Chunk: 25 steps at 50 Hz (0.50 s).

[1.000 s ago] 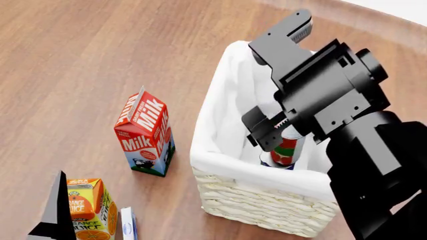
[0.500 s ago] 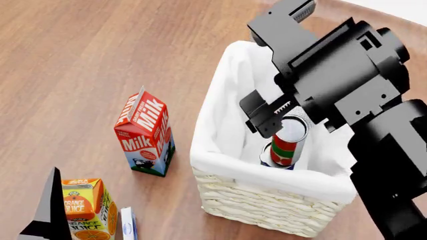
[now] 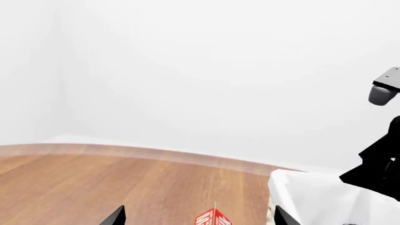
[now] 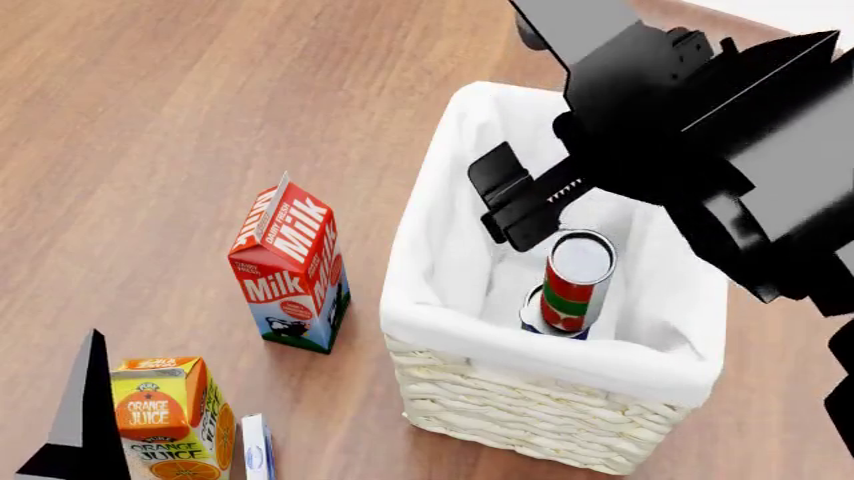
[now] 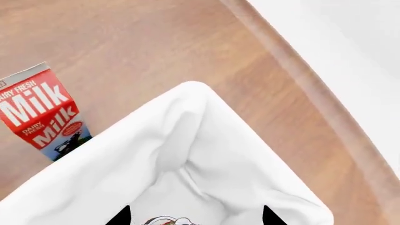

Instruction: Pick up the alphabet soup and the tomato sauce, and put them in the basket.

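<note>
The cream wicker basket (image 4: 534, 415) with white cloth lining stands right of centre. Inside it the tomato sauce (image 4: 575, 283), a red can with a green band and silver lid, stands leaning slightly. The alphabet soup (image 4: 535, 318) shows only as a blue edge and pale lid beside and below it. My right gripper (image 4: 518, 200) hangs open and empty above the basket, clear of both cans. In the right wrist view this gripper (image 5: 195, 218) spans the lining, with can lids (image 5: 164, 221) just showing. My left gripper (image 3: 200, 216) is open and empty; one finger (image 4: 78, 420) shows at the lower left.
A red milk carton (image 4: 291, 265) stands left of the basket and also shows in the right wrist view (image 5: 40, 110). An orange juice carton (image 4: 174, 415) and a small blue-white box (image 4: 255, 448) stand at the lower left. The wooden table's rim (image 5: 300, 70) runs behind the basket.
My right gripper has lifted up and away from the tomato sauce, which stays in the basket. The left finger has shifted slightly left.
</note>
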Motion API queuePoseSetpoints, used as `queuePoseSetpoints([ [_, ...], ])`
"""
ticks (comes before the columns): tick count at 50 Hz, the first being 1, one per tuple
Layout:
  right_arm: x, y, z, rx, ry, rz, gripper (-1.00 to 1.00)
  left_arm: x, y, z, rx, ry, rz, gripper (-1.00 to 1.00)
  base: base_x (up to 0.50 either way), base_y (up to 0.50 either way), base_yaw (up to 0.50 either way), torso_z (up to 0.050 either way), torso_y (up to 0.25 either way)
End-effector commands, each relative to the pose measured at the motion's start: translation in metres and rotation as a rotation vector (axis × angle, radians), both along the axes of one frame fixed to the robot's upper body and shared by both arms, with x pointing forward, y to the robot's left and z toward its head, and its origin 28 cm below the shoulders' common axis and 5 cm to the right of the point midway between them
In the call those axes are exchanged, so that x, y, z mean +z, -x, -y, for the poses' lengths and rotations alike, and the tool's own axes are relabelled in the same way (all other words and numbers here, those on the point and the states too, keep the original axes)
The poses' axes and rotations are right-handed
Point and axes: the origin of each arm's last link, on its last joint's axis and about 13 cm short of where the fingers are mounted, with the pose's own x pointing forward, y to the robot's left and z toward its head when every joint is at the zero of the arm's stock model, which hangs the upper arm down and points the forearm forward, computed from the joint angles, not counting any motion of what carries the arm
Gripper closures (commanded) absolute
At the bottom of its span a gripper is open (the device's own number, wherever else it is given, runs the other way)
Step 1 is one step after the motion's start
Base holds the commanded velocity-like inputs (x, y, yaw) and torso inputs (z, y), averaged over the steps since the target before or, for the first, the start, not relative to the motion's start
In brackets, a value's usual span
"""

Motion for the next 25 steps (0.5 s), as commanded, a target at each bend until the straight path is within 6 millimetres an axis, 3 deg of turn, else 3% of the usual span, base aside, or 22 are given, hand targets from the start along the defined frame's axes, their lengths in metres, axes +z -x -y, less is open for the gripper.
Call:
queuePoseSetpoints([
  [1, -0.006, 0.019, 0.003, 0.024, -0.073, 0.142, -1.00, 0.004, 0.002, -0.001, 0.000, 0.008, 0.013, -1.00, 0.00, 0.00, 0.00, 0.000, 0.000],
  [13, -0.053, 0.052, 0.018, -0.036, -0.234, 0.319, -1.00, 0.006, 0.004, -0.001, 0.001, 0.009, 0.019, -1.00, 0.00, 0.00, 0.00, 0.000, 0.000],
  [25, -0.073, 0.081, 0.020, -0.119, -0.332, 0.503, -1.00, 0.008, 0.006, 0.000, 0.000, 0.008, 0.025, -1.00, 0.00, 0.00, 0.00, 0.000, 0.000],
])
